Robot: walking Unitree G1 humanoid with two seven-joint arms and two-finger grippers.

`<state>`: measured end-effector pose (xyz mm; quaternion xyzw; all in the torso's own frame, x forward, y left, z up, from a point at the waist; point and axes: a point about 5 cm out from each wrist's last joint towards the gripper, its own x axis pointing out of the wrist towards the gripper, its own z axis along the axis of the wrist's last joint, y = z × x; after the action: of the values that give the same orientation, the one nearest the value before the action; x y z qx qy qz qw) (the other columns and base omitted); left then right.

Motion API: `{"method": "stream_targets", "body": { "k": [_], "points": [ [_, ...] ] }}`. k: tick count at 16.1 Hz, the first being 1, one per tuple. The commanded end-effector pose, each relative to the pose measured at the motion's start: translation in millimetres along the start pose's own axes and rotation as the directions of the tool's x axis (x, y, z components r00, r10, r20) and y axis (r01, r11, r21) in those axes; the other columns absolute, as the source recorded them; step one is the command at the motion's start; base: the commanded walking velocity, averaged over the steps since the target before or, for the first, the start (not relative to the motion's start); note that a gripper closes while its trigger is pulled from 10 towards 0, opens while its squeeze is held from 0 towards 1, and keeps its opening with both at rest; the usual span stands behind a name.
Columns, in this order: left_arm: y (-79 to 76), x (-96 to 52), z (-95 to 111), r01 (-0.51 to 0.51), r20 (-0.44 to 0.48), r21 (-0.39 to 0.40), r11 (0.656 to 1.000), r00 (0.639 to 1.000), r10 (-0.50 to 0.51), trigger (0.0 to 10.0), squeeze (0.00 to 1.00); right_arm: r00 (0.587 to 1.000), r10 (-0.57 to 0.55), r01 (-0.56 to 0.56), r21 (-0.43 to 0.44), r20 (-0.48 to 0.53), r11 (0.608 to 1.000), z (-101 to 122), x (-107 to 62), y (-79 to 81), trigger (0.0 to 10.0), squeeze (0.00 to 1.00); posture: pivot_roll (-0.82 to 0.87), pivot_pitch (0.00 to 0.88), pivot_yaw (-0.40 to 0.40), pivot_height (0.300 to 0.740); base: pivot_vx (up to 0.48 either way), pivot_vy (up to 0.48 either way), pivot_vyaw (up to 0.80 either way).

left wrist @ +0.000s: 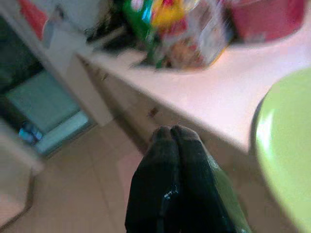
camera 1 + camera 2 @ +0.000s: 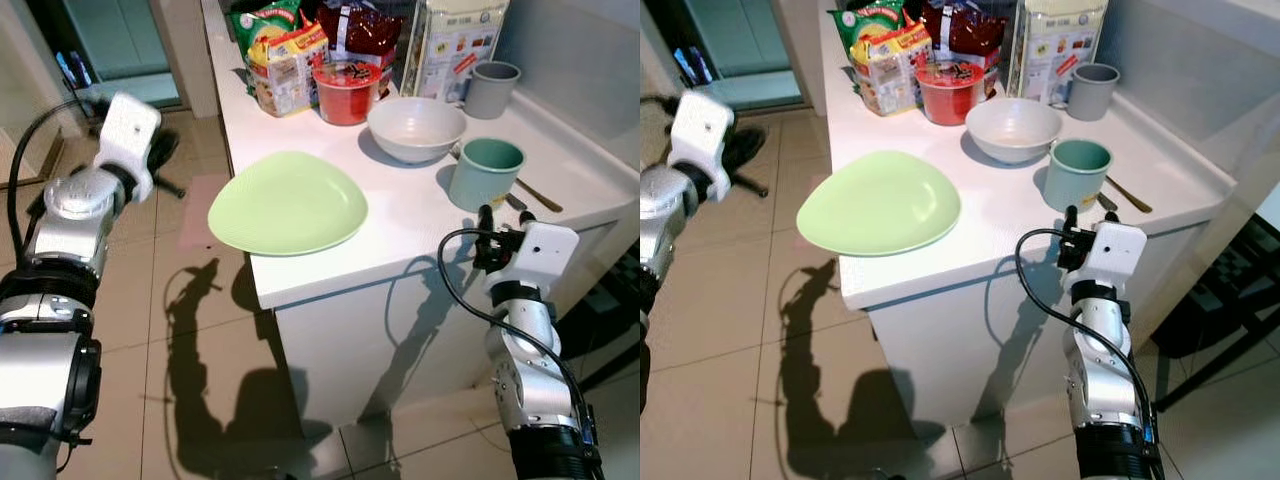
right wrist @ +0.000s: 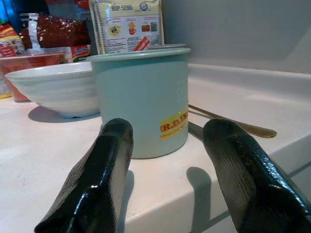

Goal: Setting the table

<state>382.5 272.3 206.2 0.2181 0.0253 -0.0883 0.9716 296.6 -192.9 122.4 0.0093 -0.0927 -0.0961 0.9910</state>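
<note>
**Right gripper lined up on teal cup**

Teal cup [image 3: 141,99] upright near counter [image 2: 420,225] front edge, mouth up, contents not visible. Right gripper [image 3: 167,179] just short of it, fingers spread wide, cup between them but untouched. White bowl [image 2: 415,128] behind, looks empty. Spoon [image 3: 233,124] lies beside cup. Green plate [image 2: 288,203] overhangs counter's left edge. Left gripper [image 1: 175,141] over the floor beside it, fingers pressed together. Grey cup [image 2: 491,88], snack packets [image 2: 285,55] at back.

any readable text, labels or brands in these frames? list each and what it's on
"R.D.I" (partly cut off) on the yellow sticker of the teal cup.
"SOUP SENG", roughly, first letters unclear, on the cream packet behind the cup.
Small print on that packet: too small to read.
Print on the green-and-yellow snack bags and the dark red bag: too blurred to read.
</note>
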Motion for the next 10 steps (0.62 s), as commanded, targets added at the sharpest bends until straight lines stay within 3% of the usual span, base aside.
{"method": "stream_targets", "body": {
  "k": [1,5,10],
  "points": [
    [8.1,-4.5,-8,-0.039,-0.039,0.026,0.999,0.998,0.040,10.0,0.00,1.000,0.004,-0.004,-0.010,-0.003,1.000,-1,-1.5,-0.2,10.0,0.00,0.01,0.000,0.057,0.740,0.000,0.000,0.00],
    [7.1,-11.4,-33,-0.072,-0.141,0.029,0.997,0.987,0.076,10.0,0.00,1.000,0.007,-0.007,-0.012,-0.011,1.000,-2,-1.8,0.0,10.0,0.00,0.02,0.000,0.054,0.740,0.000,0.000,0.00],
    [-11.4,-11.3,-52,-0.026,-0.207,0.028,0.999,0.978,0.031,10.0,0.00,1.000,0.011,-0.011,-0.010,-0.014,1.000,-2,-0.8,1.7,10.0,0.00,0.02,0.000,0.055,0.740,0.000,0.000,0.00]
  ]
}}
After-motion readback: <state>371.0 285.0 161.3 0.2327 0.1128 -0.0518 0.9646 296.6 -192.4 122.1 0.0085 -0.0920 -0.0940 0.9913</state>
